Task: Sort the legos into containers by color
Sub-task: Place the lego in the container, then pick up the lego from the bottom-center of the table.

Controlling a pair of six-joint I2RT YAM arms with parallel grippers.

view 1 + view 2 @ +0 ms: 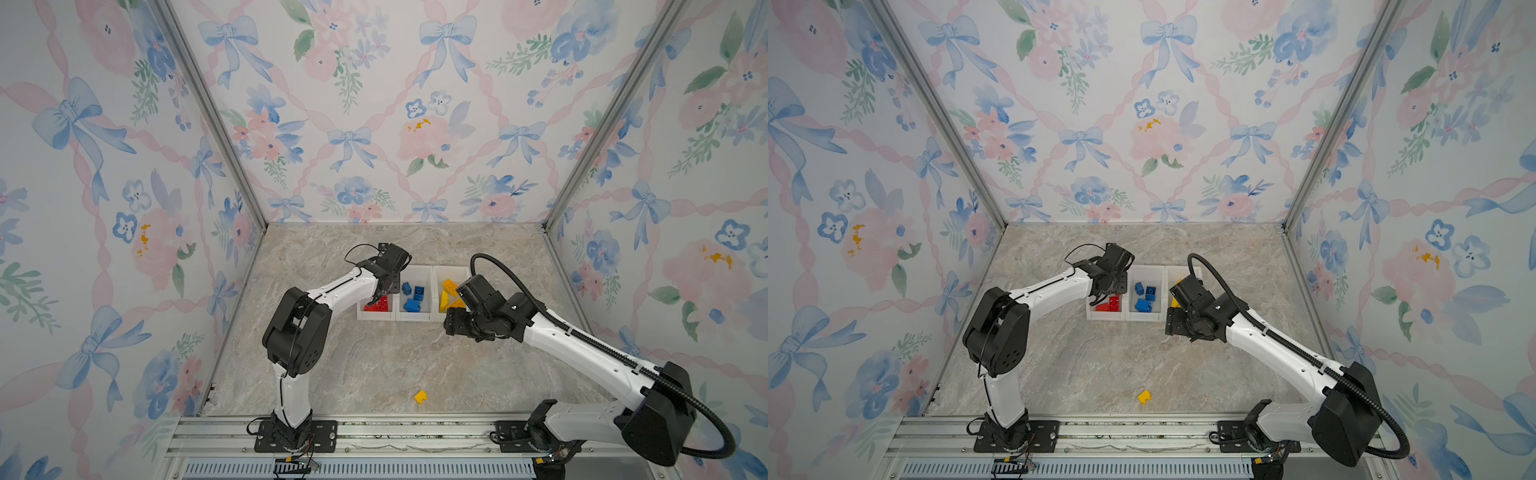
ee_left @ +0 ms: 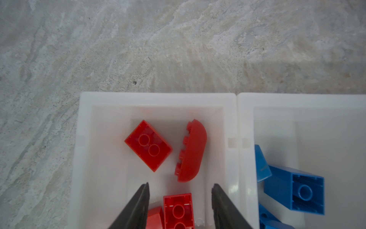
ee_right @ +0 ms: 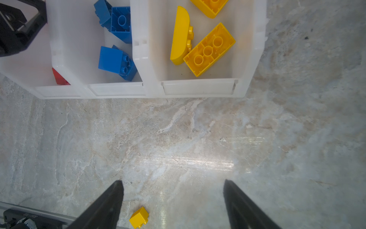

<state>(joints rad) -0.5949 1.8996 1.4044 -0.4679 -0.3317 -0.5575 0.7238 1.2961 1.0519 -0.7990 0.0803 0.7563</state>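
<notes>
Left gripper point(image 2: 180, 184) over the bin point(image 2: 158, 99) of red bricks point(image 2: 148, 145), jaws apart and holding nothing, one brick lying loose below the gap. Right gripper point(image 3: 172, 181) over bare tabletop point(image 3: 198, 138) just before the bins, jaws wide apart, empty. Blue bricks point(image 1: 415, 296) in the middle bin point(image 1: 415, 318), yellow bricks point(image 3: 210, 49) in the end bin point(image 3: 198, 89) by the right arm, one loose yellow brick point(image 1: 420, 397) alone near the tabletop's front edge.

A beige-grey marble-patterned tabletop point(image 1: 374, 365) is walled on three sides by pink-and-blue floral, bow-printed wallpaper panels point(image 1: 374, 124), joined by aluminium corner posts point(image 1: 216, 120). Along the tabletop's near edge runs a ribbed silver aluminium rail point(image 1: 395, 434).
</notes>
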